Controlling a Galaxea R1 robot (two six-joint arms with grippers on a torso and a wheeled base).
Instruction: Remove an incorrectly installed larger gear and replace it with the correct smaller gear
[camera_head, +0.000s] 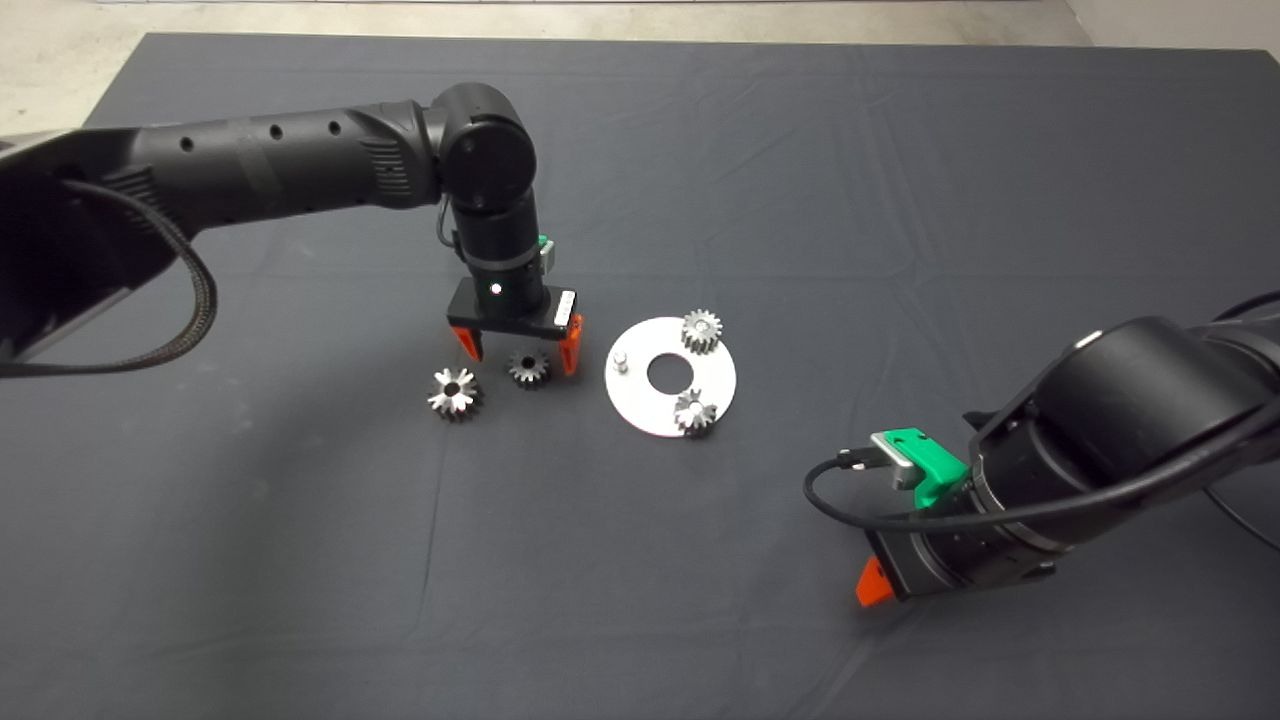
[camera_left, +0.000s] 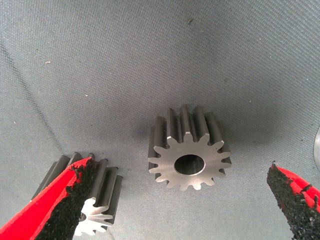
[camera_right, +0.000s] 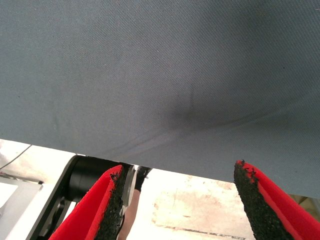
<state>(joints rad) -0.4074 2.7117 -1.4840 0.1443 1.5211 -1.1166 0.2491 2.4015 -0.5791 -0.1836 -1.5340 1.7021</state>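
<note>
Fingers (camera_left: 65, 200) of the left gripper (camera_head: 517, 346) spread wide, holding nothing, straddling the smaller gear (camera_head: 527, 367) lying on the dark mat (camera_head: 300, 560) with gaps on both sides. Left arm (camera_head: 290, 170) reaching in from the left edge, wrist bent straight down so the gripper points at the mat just left of the round white plate (camera_head: 640, 410). Right arm (camera_head: 1100, 440) resting low at the lower right, well apart from the parts, right gripper (camera_right: 177, 200) parted too, empty.

On the plate: two more fine-toothed gears, one at the far rim (camera_head: 702, 330), one at the near rim (camera_head: 693, 411), plus a bare short peg (camera_head: 620, 359) on the side nearest the left gripper, and a round hole in the middle.

Off the plate, left of the smaller gear and just beside it: the larger gear (camera_head: 455, 392), star-toothed, on the mat.

Shown only in the left wrist view: the smaller gear's (camera_left: 189, 150) round bore and straight teeth up close, the larger gear (camera_left: 95, 200) half hidden behind one pad. Shown only in the right wrist view: a dark machine base, a person's leg (camera_right: 131, 210).
</note>
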